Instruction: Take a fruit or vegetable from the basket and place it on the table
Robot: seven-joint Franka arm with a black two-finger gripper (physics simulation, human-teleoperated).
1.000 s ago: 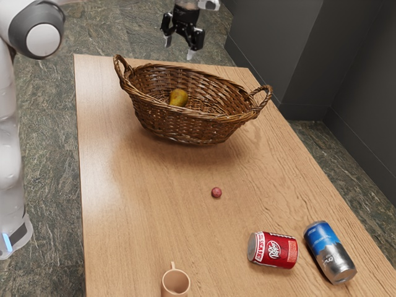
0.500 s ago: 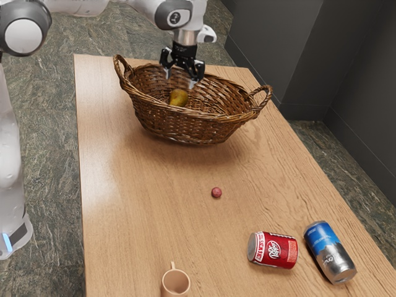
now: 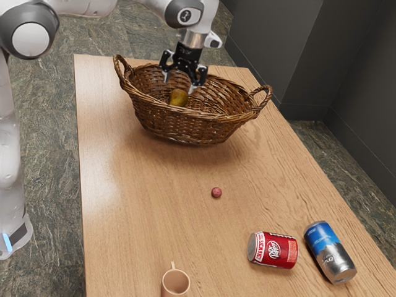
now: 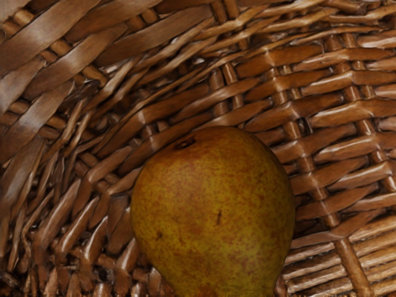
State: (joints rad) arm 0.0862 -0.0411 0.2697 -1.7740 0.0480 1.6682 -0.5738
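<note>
Black end effector (image 3: 179, 85) points downward, open, above the pear (image 3: 179, 98).

The place is an indoor room; its exact use cannot be determined. Dark grey walls (image 3: 371, 80) with low skirting (image 3: 356, 146) stand at the exterior view's far right. The floor (image 3: 46, 124) has a grey-green stone pattern. The wooden counter (image 3: 136, 216) carries household-type items: a wicker basket (image 3: 185, 127), a mug (image 3: 176, 283) and a red drink can (image 3: 273, 250).
</note>
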